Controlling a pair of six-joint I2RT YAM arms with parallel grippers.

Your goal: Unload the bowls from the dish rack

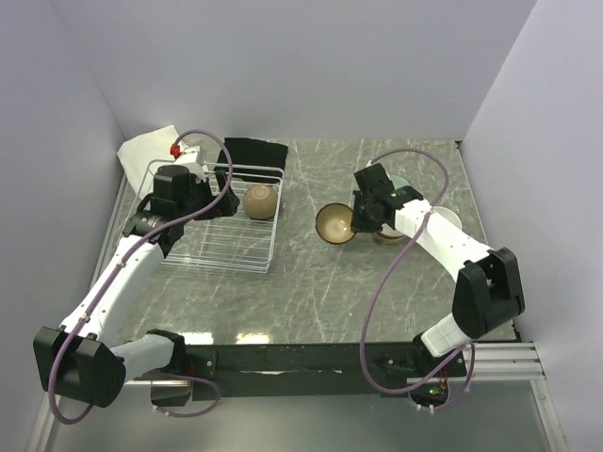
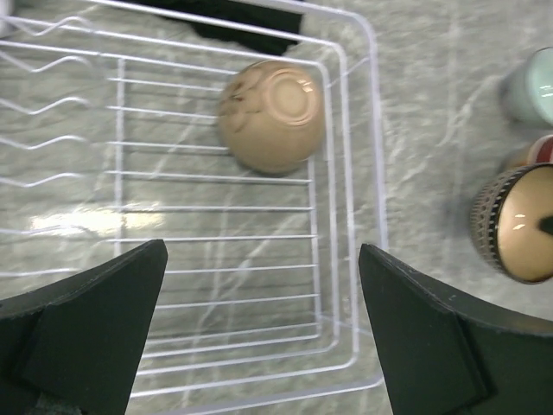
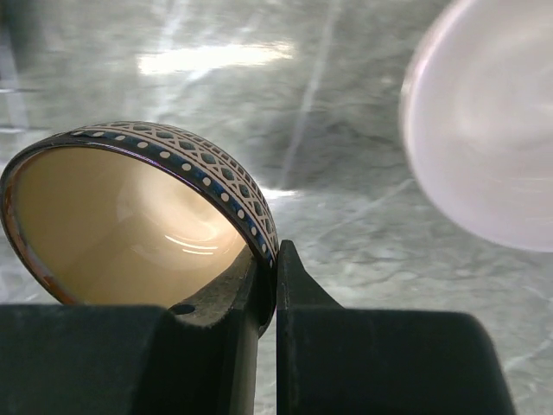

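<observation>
The white wire dish rack (image 1: 213,247) (image 2: 378,173) holds one tan bowl (image 1: 261,201) (image 2: 272,115), upside down at its far right corner. My left gripper (image 1: 213,199) (image 2: 263,294) hangs open over the rack floor, nearer than that bowl, with nothing between its fingers. My right gripper (image 1: 363,218) (image 3: 275,259) is shut on the rim of a brown patterned bowl (image 1: 334,224) (image 3: 130,225) (image 2: 523,225) with a cream inside. It holds the bowl tilted over the table, right of the rack.
A pale teal bowl (image 1: 399,183) (image 2: 536,86), a red-rimmed bowl (image 2: 543,151) and a pale bowl (image 1: 445,218) (image 3: 492,121) stand around the right arm. Behind the rack lie a black cloth (image 1: 254,151) and a white cloth (image 1: 146,146). Grey walls enclose three sides.
</observation>
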